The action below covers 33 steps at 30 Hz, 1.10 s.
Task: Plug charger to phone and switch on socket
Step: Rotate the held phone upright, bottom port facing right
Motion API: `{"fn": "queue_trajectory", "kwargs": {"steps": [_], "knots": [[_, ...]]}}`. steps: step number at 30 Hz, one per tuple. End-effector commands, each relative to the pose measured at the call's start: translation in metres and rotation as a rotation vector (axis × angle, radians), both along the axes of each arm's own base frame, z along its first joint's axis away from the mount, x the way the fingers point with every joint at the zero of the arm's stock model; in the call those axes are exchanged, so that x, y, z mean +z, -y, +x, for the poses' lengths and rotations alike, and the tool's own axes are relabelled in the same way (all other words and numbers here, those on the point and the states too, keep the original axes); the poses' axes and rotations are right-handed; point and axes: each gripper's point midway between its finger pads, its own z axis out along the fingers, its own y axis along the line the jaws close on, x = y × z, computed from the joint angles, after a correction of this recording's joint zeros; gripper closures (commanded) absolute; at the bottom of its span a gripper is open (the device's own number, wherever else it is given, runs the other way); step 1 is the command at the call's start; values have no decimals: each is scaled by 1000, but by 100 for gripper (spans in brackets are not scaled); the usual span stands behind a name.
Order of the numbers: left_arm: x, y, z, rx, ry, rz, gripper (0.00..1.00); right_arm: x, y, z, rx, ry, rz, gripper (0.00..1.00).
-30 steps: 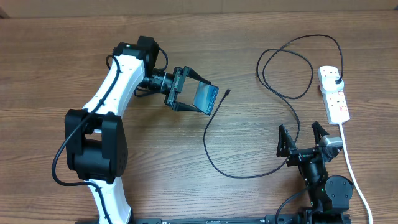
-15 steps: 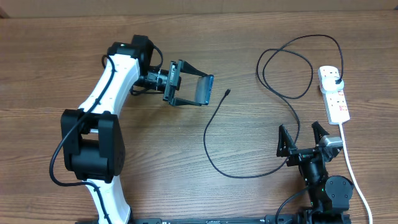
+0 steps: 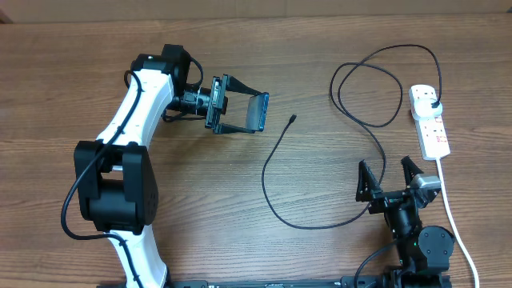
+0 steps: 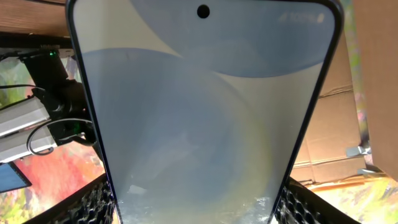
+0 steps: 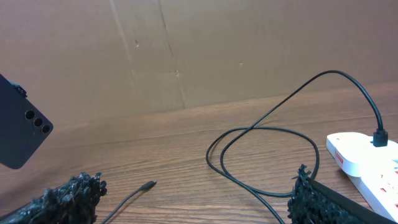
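- Plainly, the brown wooden tabletop (image 3: 80, 80) carried everything, with a cardboard wall (image 5: 249, 50) behind it.
- The white-and-black left arm (image 3: 140, 104) reached over the far-left part of the tabletop.
- The charger (image 3: 272, 172), a thin black cable, looped across the right half of the tabletop. Its plug (image 3: 433, 102) sat in the far end of the socket.
- The socket (image 3: 432, 128), a white strip near the right edge, bore red markings too small to read.
- The phone (image 3: 258, 113) was held off the wood, clamped by its long edges between the left fingers (image 3: 244, 88). Its pale blue screen (image 4: 199, 118) faced the left wrist camera, and the faint writing in its corner could not be read. Its dark back (image 5: 18, 130) showed three lenses.
- The right fingers (image 3: 367, 181) stood wide apart and held nothing, over the middle of the tabletop's right part.
- The connector tip (image 3: 293, 119) lay on the wood just right of the phone, not touching it.
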Motion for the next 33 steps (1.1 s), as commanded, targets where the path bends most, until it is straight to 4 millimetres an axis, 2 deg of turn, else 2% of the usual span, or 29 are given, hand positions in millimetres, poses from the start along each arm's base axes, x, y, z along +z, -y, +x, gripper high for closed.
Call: {"fn": "queue_trajectory", "kwargs": {"steps": [1,33], "knots": [[15,1,3,6,5,-34,30,-2,1,0,-6,4,-2,0],[10,2,3,2,13,-9,30,-2,2,0,-16,4,-2,0]]}}
